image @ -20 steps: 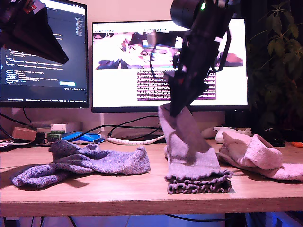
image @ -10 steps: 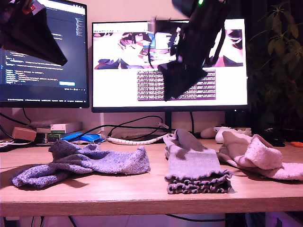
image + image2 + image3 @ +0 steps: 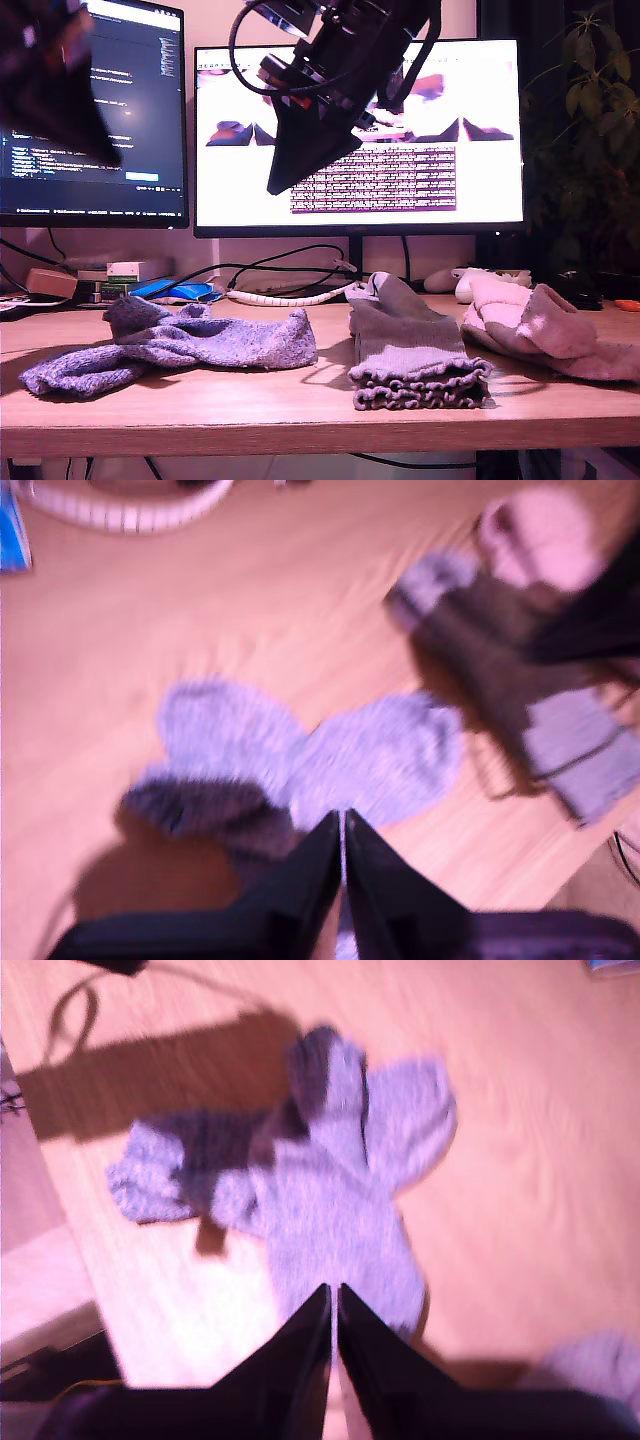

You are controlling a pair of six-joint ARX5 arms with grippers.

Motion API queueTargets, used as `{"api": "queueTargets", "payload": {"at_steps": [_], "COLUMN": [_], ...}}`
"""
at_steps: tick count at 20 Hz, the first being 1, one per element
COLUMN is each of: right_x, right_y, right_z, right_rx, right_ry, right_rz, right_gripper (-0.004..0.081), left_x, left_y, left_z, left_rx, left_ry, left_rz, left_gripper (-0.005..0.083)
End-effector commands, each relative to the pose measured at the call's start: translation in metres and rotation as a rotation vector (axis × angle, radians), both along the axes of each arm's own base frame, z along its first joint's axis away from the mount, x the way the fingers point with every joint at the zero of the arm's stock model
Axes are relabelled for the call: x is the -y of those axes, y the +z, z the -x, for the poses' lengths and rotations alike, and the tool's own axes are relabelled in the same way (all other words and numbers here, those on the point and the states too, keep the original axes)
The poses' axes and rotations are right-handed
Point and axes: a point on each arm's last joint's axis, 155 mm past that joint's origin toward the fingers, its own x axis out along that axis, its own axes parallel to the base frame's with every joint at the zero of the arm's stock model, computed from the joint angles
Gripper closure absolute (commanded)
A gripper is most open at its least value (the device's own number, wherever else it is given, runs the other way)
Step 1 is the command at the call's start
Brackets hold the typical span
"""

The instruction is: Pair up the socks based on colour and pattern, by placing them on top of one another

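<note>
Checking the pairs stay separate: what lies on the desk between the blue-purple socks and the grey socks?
Nothing: in the exterior view only bare desk separates the blue-purple socks from the grey socks.

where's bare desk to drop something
Bare strip along the front edge of the desk, and a gap between the blue socks and grey socks. Crowded where the grey socks meet the pink socks, and behind with cables.

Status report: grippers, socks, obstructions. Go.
My first gripper and my second gripper shut, empty, above the desk. Grey socks stacked; blue-purple socks and pink socks in heaps. Nothing blocking.
</note>
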Motion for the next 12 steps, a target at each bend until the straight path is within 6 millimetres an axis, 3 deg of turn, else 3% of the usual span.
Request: {"api": "queueTargets", "payload": {"at_steps": [1, 6, 7, 10, 12], "right_x": [0.003, 0.005, 0.005, 0.004, 0.007], "right_y": [-0.014, -0.033, -0.04, -0.061, -0.075], "right_z": [-0.004, -0.008, -0.008, -0.007, -0.009], "right_rx": [-0.089, -0.237, -0.273, -0.366, -0.421], "right_ry": [-0.106, -0.287, -0.324, -0.406, -0.452], "right_rz": [-0.026, -0.066, -0.069, -0.073, -0.068], "right_gripper": [0.0783, 0.0782, 0.0758, 0.0582, 0.0534], "left_x": [-0.004, -0.005, -0.006, -0.006, -0.007], "left_y": [-0.013, -0.021, -0.023, -0.024, -0.024], "left_z": [0.002, 0.0, 0.0, 0.0, 0.001], "left_rx": [-0.036, -0.07, -0.074, -0.084, -0.089], "left_ry": [0.008, 0.026, 0.029, 0.042, 0.042], "left_rz": [-0.01, -0.009, -0.013, -0.008, -0.009], "left_gripper": [0.0794, 0.0794, 0.0794, 0.0794, 0.0794]}}
